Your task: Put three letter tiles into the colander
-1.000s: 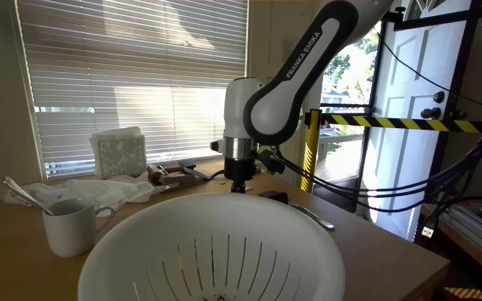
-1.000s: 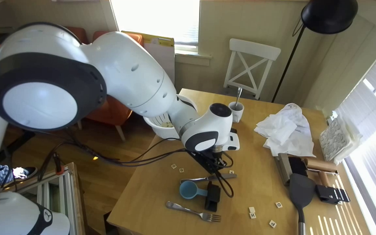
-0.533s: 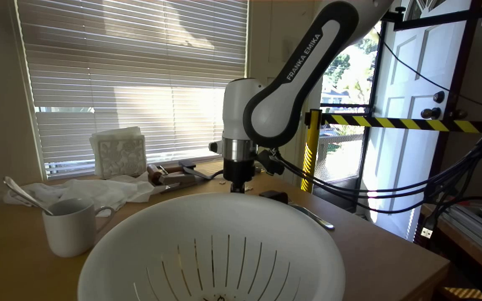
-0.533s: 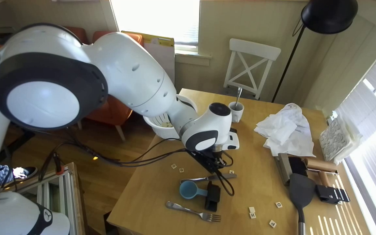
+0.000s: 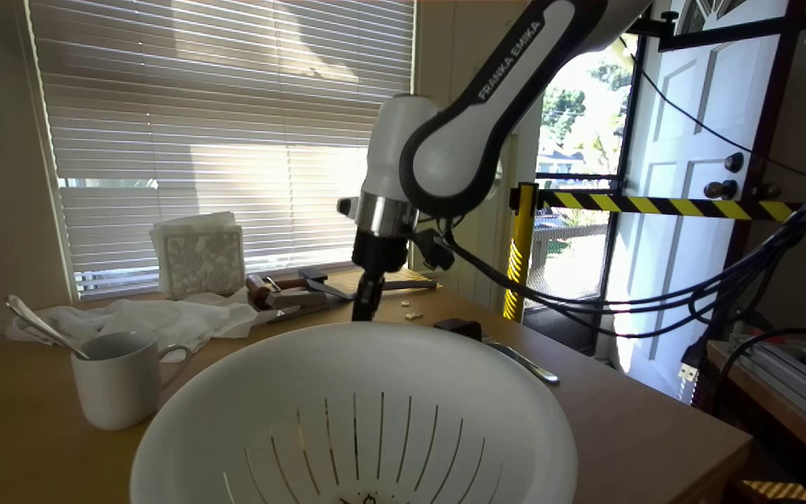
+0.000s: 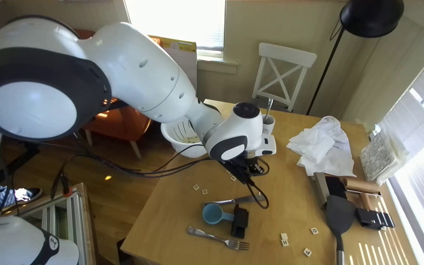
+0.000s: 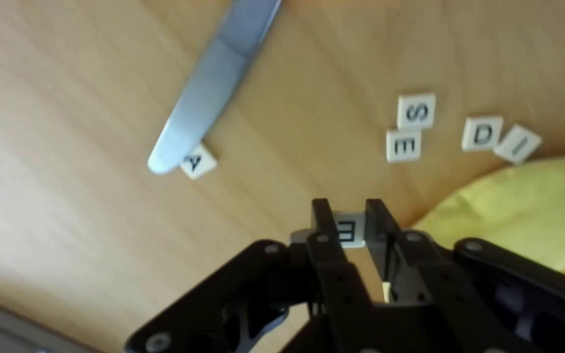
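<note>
- The pincer (image 7: 347, 203) is closed on an E tile (image 7: 346, 231) in the wrist view, a black fingertip (image 7: 321, 213) against either side; the tile sits just inside the tips, toward 6 o'clock (letter face to the camera).
- The colander (image 6: 188, 151), partly covered by the arm (image 6: 160, 81), lies at about 10 o'clock from the pincer's dark body in an exterior view, apart from it.
- Seen from across the bowl, the pincer stands tilted at 12 o'clock, behind the far rim (image 5: 354, 329) (whether its tips hang clear of the table I cannot tell).
- An S tile (image 7: 417, 111) and a loose E tile (image 7: 403, 145) lie touching at 1 o'clock from the tips.
- A D tile (image 7: 482, 133) and an I tile (image 7: 517, 144) lie farther out at 2 o'clock (corners touching, or nearly).
- An A tile (image 7: 197, 161) is well apart at 10 o'clock, partly under the knife (image 7: 214, 93).
- An H tile (image 6: 285, 243) lies on the table (image 6: 171, 221) at 5 o'clock from the pincer's body, the blue measuring cup (image 6: 212, 214) at 7.
- The white mug (image 5: 112, 392) stands between 8 and 9 o'clock in an exterior view.
</note>
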### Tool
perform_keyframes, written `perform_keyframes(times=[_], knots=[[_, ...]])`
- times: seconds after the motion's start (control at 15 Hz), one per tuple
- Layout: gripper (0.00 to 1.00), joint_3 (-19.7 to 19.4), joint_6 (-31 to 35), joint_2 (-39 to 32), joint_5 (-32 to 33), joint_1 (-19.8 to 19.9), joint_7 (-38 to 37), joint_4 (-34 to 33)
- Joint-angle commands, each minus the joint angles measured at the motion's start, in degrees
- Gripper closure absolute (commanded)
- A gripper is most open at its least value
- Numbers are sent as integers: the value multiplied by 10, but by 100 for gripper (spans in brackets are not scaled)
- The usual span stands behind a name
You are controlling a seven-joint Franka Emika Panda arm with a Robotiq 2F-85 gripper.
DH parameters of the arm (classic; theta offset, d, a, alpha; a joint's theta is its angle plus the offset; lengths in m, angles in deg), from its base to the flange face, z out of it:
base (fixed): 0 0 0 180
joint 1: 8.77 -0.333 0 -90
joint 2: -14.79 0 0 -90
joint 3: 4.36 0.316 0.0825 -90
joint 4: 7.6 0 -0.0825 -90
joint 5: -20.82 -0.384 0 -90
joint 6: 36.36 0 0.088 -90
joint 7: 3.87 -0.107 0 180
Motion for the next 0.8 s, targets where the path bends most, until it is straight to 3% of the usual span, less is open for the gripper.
perform_keyframes(times=[0.0, 0.33, 0.53, 0.73], knots=[[95, 83, 31, 88, -72, 58, 16, 48], [95, 259, 28, 150, -284, 166, 128, 66], [95, 383, 7, 146, -422, 255, 230, 59], [95, 467, -44, 134, -546, 324, 335, 62]])
